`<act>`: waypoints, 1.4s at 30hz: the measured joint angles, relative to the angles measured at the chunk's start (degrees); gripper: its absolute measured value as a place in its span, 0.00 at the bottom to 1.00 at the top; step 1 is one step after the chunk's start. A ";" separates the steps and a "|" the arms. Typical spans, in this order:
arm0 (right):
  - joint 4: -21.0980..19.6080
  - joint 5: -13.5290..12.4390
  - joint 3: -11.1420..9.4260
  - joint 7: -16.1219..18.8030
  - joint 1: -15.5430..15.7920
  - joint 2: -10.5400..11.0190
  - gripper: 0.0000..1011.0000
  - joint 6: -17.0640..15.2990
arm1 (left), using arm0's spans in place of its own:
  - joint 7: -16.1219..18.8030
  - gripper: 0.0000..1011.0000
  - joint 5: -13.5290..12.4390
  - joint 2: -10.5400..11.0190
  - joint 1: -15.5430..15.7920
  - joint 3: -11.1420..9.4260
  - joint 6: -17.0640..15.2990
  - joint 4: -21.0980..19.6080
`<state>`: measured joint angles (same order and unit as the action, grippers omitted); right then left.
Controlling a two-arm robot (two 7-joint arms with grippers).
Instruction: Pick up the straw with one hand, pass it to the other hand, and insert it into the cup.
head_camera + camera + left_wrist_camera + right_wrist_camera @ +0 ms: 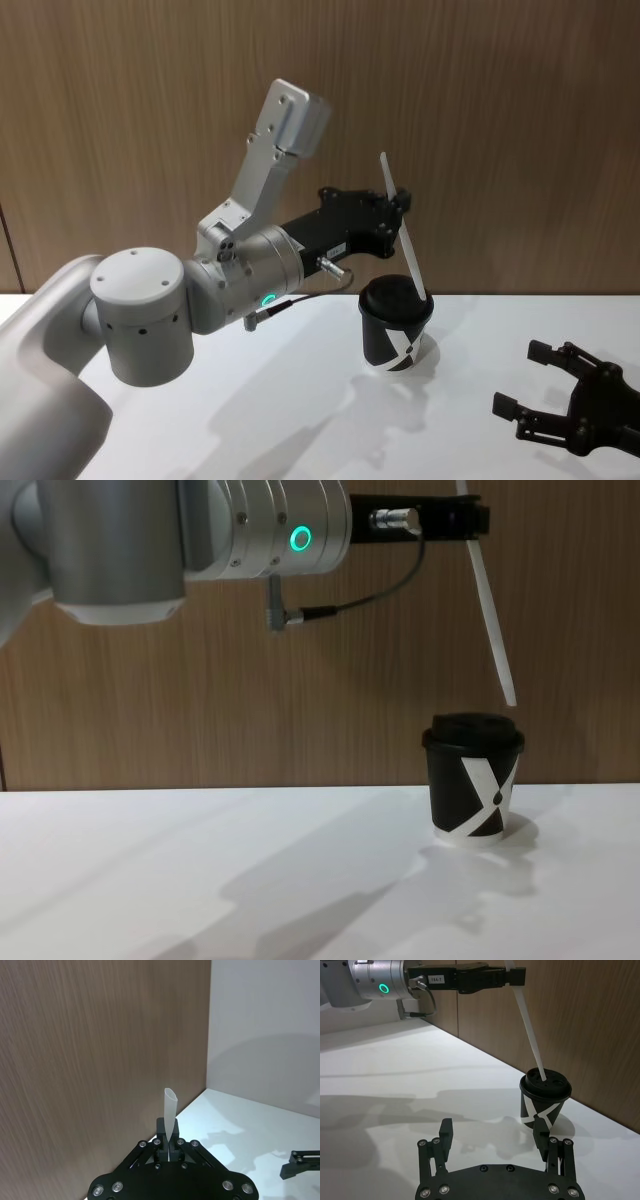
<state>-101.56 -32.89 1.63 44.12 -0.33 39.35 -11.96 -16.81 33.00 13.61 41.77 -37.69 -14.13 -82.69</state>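
White straw (492,620) clamped in left hand (400,205), tip just above cup (473,780) lid; right hand (492,1142) apart, nr table edge

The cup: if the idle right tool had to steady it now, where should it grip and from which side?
Probably the cup at its mid wall, below the domed lid, from the robot's right: it stands upright, and the straw held by the left tool slants over the lid. The open right tool already faces it.
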 joint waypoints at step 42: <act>0.00 0.00 0.00 0.00 0.00 0.00 0.99 0.00 | 0.98 0.01 -5.52 -4.91 3.20 -0.89 2.23 8.81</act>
<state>-101.55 -32.90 1.63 44.12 -0.33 39.35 -11.96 -15.83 27.48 8.70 44.97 -38.58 -11.89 -73.88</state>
